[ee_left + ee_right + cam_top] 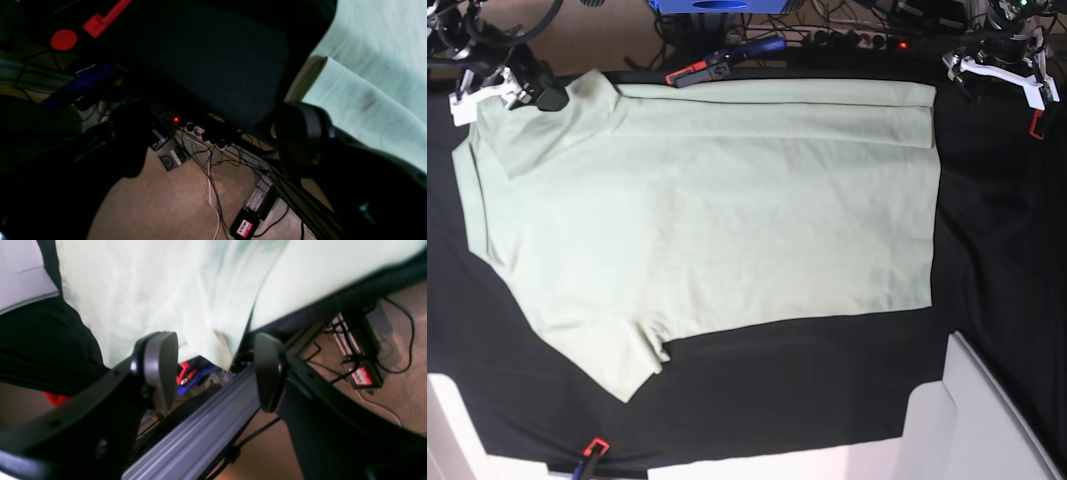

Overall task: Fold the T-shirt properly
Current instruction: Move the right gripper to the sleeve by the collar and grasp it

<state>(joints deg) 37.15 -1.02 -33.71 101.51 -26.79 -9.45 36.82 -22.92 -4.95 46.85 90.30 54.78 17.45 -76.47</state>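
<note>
The pale mint-green T-shirt (717,220) lies spread flat on the black table cloth (807,380). Its far edge is folded over in a strip, and one sleeve (612,350) points toward the near edge. My right gripper (535,92) hovers at the shirt's far-left corner. In the right wrist view this right gripper (215,373) is open, with blurred shirt fabric (160,290) just beyond its fingertips and nothing between them. My left gripper (987,65) sits off the far-right corner. It shows open and empty in the left wrist view (217,140), with the shirt (373,66) to its right.
A red and blue clamp (717,65) holds the cloth at the far edge, and another (592,450) at the near edge. A grey-white panel (972,420) stands at the near right. A power strip with cables (200,133) lies on the floor, by an aluminium rail (200,433).
</note>
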